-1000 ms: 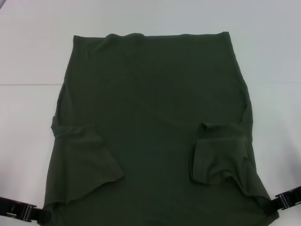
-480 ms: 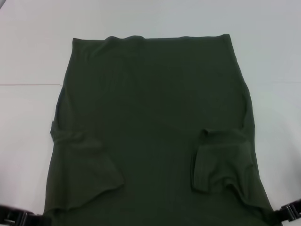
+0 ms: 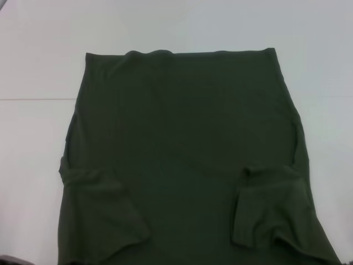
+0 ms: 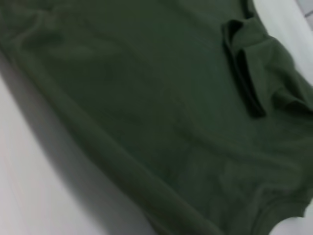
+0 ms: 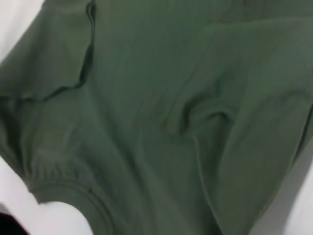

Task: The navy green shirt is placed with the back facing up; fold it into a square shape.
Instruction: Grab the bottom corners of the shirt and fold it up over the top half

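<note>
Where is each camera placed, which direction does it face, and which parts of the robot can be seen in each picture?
Head view: on the robot's head, facing forward and down at the shirt on the white table; only a sliver of the grippers shows at the bottom corners.
Left wrist view: on the left arm, facing the shirt's folded-in sleeve; no fingers show.
Right wrist view: on the right arm, facing the other sleeve and the shirt's edge; no fingers clearly show.
Shared: all three views show the same shirt and table.
</note>
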`<state>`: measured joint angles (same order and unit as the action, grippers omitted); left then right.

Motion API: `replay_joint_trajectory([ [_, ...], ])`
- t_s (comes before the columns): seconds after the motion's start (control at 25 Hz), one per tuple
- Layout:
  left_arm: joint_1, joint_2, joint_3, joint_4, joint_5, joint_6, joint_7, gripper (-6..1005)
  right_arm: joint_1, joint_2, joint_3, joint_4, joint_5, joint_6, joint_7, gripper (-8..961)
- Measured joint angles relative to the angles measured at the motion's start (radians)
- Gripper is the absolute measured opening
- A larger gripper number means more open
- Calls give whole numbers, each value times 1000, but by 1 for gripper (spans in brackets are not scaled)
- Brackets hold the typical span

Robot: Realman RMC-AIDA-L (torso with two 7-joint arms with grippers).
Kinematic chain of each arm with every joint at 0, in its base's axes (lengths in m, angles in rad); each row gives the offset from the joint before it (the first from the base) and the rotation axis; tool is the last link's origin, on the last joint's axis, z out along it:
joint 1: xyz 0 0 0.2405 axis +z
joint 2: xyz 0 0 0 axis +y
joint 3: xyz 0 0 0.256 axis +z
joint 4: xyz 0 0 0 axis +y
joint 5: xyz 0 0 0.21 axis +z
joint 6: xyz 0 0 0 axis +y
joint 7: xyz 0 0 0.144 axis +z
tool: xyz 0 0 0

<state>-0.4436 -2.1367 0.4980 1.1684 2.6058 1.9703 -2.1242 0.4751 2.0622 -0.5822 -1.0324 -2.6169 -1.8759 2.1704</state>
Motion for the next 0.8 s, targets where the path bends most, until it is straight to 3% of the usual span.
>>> replay_joint_trajectory([
  [0.36,11,-2,-13,-25,-45,95,-1,50,-38,-11,86,3,15,-108,-23,64],
  [0.44,12,5,-22,-55,-79,100,6,50,-49,-23,84,28,59,-109,-23,63],
  [0.6,-39,35,-63,-148,-128,94,31,50,-28,-94,92,159,209,-95,-26,63],
  [0.8,-101,71,-130,-233,-164,31,24,50,19,-135,123,239,276,-9,-24,63],
])
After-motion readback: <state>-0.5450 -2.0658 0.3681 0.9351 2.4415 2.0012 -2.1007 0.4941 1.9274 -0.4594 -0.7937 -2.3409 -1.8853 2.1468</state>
